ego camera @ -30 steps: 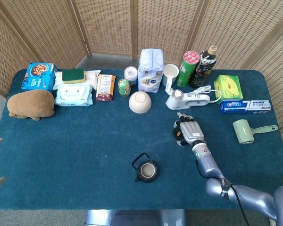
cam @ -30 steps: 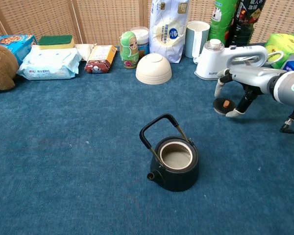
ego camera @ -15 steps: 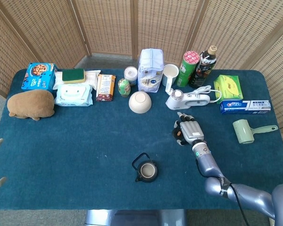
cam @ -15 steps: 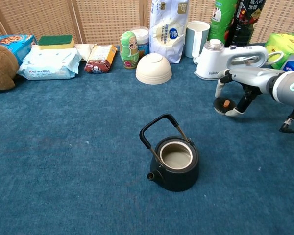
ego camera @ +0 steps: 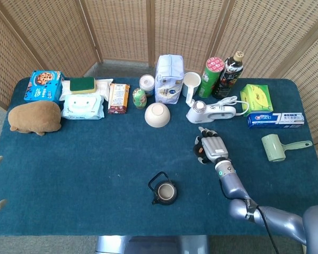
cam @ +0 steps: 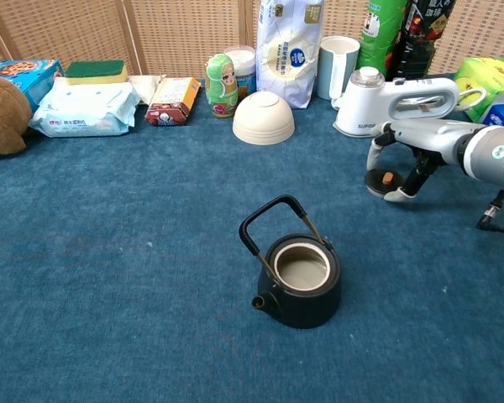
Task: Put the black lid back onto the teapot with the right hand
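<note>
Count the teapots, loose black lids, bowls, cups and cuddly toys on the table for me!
teapot: 1
black lid: 1
bowl: 1
cup: 1
cuddly toy: 1
Total: 5

Black teapot and black lid on blue table.

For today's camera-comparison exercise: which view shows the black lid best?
The chest view: the black lid lies flat on the table under the right hand, its orange knob visible. In the head view the hand covers part of it; much of its top and the knob still show.
</note>
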Robot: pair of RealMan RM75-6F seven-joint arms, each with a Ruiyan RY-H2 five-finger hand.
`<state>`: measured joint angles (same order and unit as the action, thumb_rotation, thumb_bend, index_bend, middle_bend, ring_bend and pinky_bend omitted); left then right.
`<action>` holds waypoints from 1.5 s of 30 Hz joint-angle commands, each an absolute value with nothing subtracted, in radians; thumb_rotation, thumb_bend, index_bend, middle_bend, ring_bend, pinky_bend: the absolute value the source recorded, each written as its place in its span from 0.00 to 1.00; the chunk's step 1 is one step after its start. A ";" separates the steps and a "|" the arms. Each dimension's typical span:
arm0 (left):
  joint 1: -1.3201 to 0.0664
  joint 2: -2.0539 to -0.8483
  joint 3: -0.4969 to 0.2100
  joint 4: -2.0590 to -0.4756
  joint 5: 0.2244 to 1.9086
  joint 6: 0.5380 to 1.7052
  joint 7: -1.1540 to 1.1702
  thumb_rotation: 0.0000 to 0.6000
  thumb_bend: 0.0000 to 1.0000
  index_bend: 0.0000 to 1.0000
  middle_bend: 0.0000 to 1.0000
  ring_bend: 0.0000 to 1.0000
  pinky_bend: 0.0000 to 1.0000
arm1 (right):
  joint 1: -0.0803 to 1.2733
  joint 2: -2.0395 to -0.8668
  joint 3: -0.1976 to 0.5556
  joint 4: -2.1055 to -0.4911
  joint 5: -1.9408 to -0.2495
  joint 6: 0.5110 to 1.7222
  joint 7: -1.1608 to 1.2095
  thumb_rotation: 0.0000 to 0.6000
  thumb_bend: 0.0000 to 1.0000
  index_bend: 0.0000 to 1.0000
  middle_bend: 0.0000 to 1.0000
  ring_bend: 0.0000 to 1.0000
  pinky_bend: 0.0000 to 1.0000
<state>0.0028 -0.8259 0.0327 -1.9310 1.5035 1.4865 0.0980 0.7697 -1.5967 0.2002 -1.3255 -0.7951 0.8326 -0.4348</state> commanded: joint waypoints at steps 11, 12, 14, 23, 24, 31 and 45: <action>0.002 -0.829 0.036 -1.933 1.507 1.483 0.108 1.00 0.09 0.00 0.00 0.00 0.02 | 0.740 -1.505 0.191 -1.476 -0.884 0.903 -0.406 1.00 0.34 0.37 0.02 0.00 0.00; 0.002 -0.829 0.036 -1.933 1.507 1.483 0.109 1.00 0.09 0.00 0.00 0.00 0.02 | 0.738 -1.498 0.190 -1.486 -0.891 0.908 -0.404 1.00 0.34 0.37 0.02 0.00 0.00; 0.002 -0.831 0.036 -1.933 1.507 1.482 0.112 1.00 0.09 0.00 0.00 0.00 0.02 | 0.732 -1.482 0.186 -1.510 -0.909 0.919 -0.401 1.00 0.34 0.37 0.02 0.00 0.00; 0.000 -0.835 0.037 -1.937 1.502 1.477 0.125 1.00 0.09 0.00 0.00 0.00 0.02 | 0.695 -1.396 0.163 -1.635 -0.996 0.976 -0.385 1.00 0.34 0.37 0.03 0.00 0.00; 0.000 -0.835 0.037 -1.937 1.501 1.476 0.126 1.00 0.09 0.00 0.00 0.00 0.02 | 0.690 -1.384 0.159 -1.651 -1.004 0.981 -0.383 1.00 0.34 0.37 0.03 0.00 0.00; -0.001 -0.839 0.039 -1.940 1.505 1.474 0.137 1.00 0.09 0.00 0.00 0.00 0.02 | 0.647 -1.289 0.127 -1.772 -1.090 1.033 -0.375 1.00 0.34 0.37 0.03 0.00 0.00; -0.003 -0.849 0.042 -1.945 1.506 1.468 0.162 1.00 0.09 0.00 0.00 0.00 0.02 | 0.597 -1.220 0.053 -1.872 -1.250 1.070 -0.369 1.00 0.34 0.37 0.03 0.00 0.00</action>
